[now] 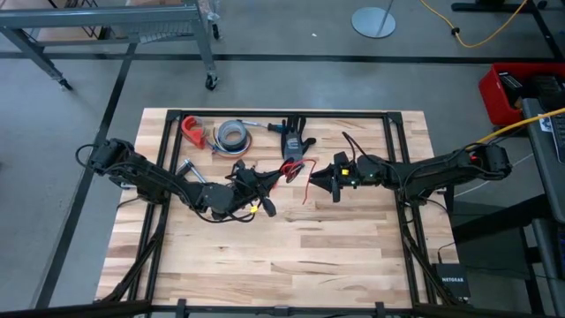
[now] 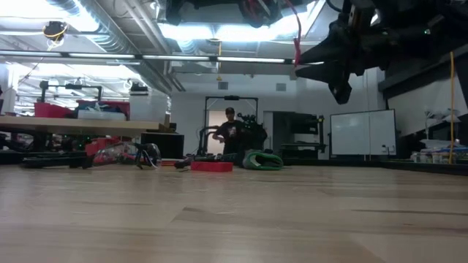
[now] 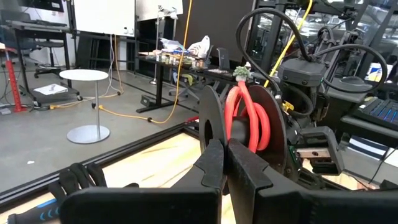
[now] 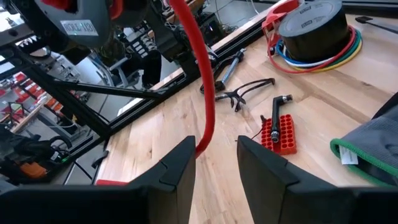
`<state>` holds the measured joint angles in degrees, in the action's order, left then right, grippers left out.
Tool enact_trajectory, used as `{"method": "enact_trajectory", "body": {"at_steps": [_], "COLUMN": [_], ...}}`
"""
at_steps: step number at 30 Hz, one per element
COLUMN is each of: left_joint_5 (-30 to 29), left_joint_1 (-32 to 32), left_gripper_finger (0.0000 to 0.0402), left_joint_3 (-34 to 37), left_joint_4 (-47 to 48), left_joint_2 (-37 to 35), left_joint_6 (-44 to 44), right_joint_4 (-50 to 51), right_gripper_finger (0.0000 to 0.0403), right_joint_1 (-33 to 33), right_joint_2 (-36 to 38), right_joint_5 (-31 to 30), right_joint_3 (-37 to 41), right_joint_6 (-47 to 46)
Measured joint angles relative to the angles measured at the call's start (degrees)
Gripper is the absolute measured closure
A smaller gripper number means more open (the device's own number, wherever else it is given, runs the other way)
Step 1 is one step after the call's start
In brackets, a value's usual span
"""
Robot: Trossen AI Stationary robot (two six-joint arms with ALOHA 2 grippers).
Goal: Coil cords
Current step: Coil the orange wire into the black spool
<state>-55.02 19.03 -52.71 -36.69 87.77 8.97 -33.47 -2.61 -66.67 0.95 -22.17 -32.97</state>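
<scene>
**Both arms at mid-table, red cord strung between them**

High view — the left gripper (image 1: 252,190) sits near the table (image 1: 291,265) centre, its fingers together; a tangle of red and black cords (image 1: 296,170) lies just beyond and to its right, trailing toward the right gripper (image 1: 334,181). A thin red lead hangs down from that gripper's side. Beyond both grippers, along the far edge: a grey tape roll (image 1: 232,134), a red tape dispenser (image 1: 193,130) and a black glove (image 1: 296,134).

Low view — both arms hang above the board, only dark undersides showing. A red cord end dangles beside the right gripper (image 2: 340,69), clear of the table surface. A person (image 2: 230,134) stands in the room far behind.

Left wrist view — the left fingers (image 3: 214,165) are pressed together. Directly ahead of them a red cord loop (image 3: 249,118) lies against a dark round disc; whether the fingertips pinch anything cannot be told.

Right wrist view — the right fingers (image 4: 180,168) stand apart, and the red cord (image 4: 202,93) drops between them from above, then passes behind the left-hand finger, its end showing again beyond it — contact cannot be told. Ahead lie a red hex-key holder (image 4: 278,134), safety glasses (image 4: 245,92) and the tape roll (image 4: 311,28).
</scene>
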Motion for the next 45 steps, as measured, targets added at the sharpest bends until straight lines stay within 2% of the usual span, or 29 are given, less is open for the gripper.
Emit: {"method": "enact_trajectory", "body": {"at_steps": [13,20,24,31,36,45], "left_joint_5": [0.0,0.0,0.0,0.0,-0.01,-0.02], "left_joint_1": [-0.01,-0.01,-0.02,0.0,0.0,-1.03], "left_gripper_finger": [0.0402,0.0402,0.0402,0.0402,0.0402,0.0402], "left_joint_3": [0.0,0.0,0.0,0.0,0.0,0.0], "left_joint_4": [0.0,0.04,0.04,0.02,0.07,0.08], "left_joint_2": [0.0,0.0,0.0,0.0,0.0,0.0], "left_joint_6": [0.0,0.0,0.0,-0.1,-0.39,-1.7], "right_joint_4": [-2.28,-4.86,-9.78,-13.4,-13.4,-13.38], "right_gripper_finger": [0.0281,0.0284,0.0312,0.0392,0.0383,0.0396], "right_joint_1": [0.02,0.02,0.02,0.02,0.02,0.02], "right_joint_2": [-0.04,-4.73,-8.81,-10.8,-10.8,-10.8], "right_joint_5": [2.16,2.84,4.92,6.19,6.61,8.5], "right_joint_3": [0.0,0.0,0.0,0.0,0.0,-1.04], "right_joint_6": [4.74,4.73,4.74,4.76,4.74,3.41]}}
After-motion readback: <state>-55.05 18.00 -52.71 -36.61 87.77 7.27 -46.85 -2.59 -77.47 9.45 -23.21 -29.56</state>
